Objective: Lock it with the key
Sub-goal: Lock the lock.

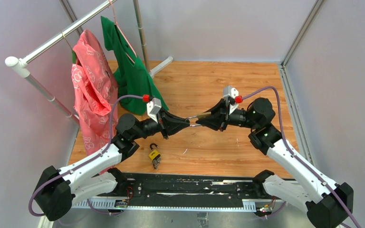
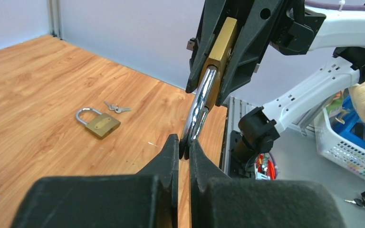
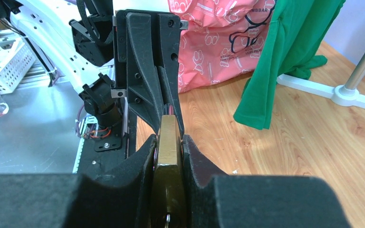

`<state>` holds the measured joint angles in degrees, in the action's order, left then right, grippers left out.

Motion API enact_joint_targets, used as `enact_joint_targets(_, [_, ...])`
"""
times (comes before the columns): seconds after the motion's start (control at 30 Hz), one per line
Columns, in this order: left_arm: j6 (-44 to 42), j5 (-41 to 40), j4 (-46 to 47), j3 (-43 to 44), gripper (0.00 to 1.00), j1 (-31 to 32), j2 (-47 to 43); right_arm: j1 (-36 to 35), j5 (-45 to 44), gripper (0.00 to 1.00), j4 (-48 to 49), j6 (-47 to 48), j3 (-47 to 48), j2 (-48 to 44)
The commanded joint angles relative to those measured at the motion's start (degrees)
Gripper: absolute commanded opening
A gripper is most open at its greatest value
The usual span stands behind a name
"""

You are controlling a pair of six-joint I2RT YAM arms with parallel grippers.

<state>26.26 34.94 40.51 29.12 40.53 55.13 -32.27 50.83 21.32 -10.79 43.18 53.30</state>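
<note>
Aloft, right tool [image 3: 169, 142] grips padlock [image 2: 218, 47], left tool [image 2: 184, 147] pinches shackle [image 2: 199, 102]

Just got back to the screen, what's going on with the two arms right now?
The right gripper is shut on the brass body of a padlock, holding it in the air over the table. The left gripper is pinching that padlock's shackle. A second padlock lies on the table with the keys just beyond it. Neither gripper holds a key.
</note>
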Motion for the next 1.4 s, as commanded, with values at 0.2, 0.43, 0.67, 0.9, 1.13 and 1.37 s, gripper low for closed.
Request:
enact_joint_targets(0.2, [2.0, 9.8, 12.5, 3.5, 0.00, 3.4, -1.1, -1.1, -6.0, 0.00, 5.2, 5.2, 0.5, 3.9])
enact_joint_targets(0.43, [4.2, 4.8, 20.4, 4.6, 0.00, 6.9, 1.0, -3.0, -9.1, 0.00, 16.4, -1.3, -3.8, 6.9])
enact_joint_targets(0.67, [3.6, 2.2, 23.9, 5.3, 0.00, 9.3, 2.5, -4.7, -12.8, 0.00, 20.9, -4.4, -6.4, 8.1])
enact_joint_targets(0.9, [2.9, 1.6, 19.3, 5.6, 0.00, 12.9, 6.3, -5.3, -22.4, 0.00, 33.2, -7.7, -6.3, 11.7])
enact_joint_targets(1.13, [3.6, 2.7, 21.3, 7.6, 0.00, 15.1, 8.8, -6.1, -27.9, 0.00, 32.1, -6.6, -0.7, 16.9])
enact_joint_targets(1.37, [6.0, 4.2, 23.9, 9.7, 0.00, 18.3, 13.5, -7.1, -32.3, 0.00, 34.0, -6.5, 2.7, 22.2])
